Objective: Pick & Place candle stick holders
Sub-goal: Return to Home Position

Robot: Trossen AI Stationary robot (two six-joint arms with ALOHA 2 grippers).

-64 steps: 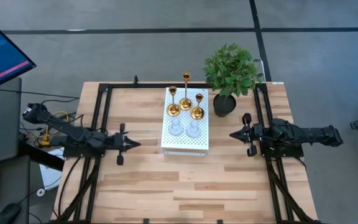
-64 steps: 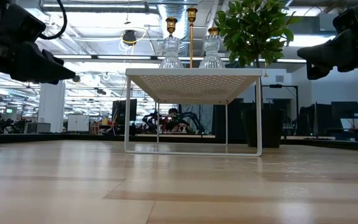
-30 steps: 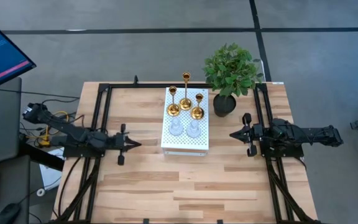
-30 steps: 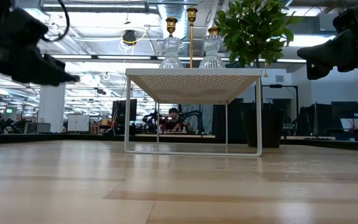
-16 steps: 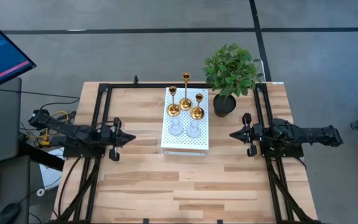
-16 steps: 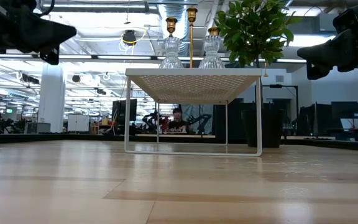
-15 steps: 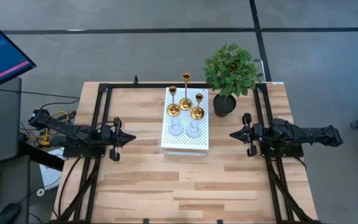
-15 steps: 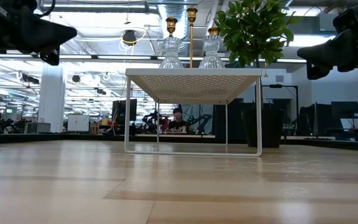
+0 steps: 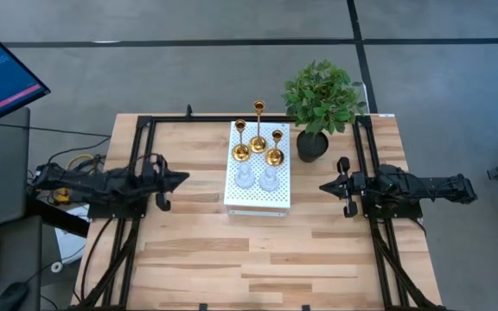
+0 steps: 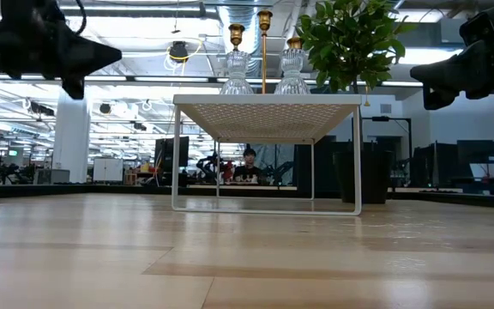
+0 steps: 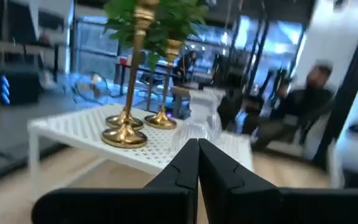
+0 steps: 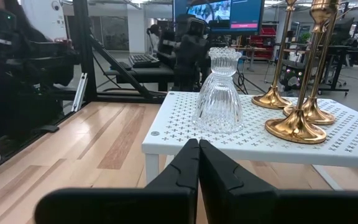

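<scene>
1. Nearest me, the front half of the desk (image 9: 258,259) is bare wood
2. About midway back, the left gripper (image 9: 183,180) hangs above the desk near its left edge, its tip aimed at the shelf; its own camera shows the two fingers (image 11: 182,171) pressed together with nothing between them
3. Level with it near the right edge, the right gripper (image 9: 323,187) hangs the same way, pointing back at the shelf, fingers (image 12: 182,168) closed on nothing
4. Between them, well apart from both, stands the white perforated shelf (image 9: 258,200), set toward the desk's back edge
5. On the shelf's front half a glass holder (image 9: 245,178) stands upright toward the left edge, and a second glass holder (image 9: 269,180) stands just beside it toward the right edge
6. Behind the glass pair, on the shelf's back half, are three upright gold pieces: a mid gold holder (image 9: 241,152) at left, a tall gold holder (image 9: 258,143) farthest back, and a short gold holder (image 9: 274,158) at right
7. A plant (image 9: 320,97) in a black pot stands on the desk just beside the shelf's back right corner
8. Far off in the room, seen under the shelf, a person (image 10: 249,158) sits among other rigs
</scene>
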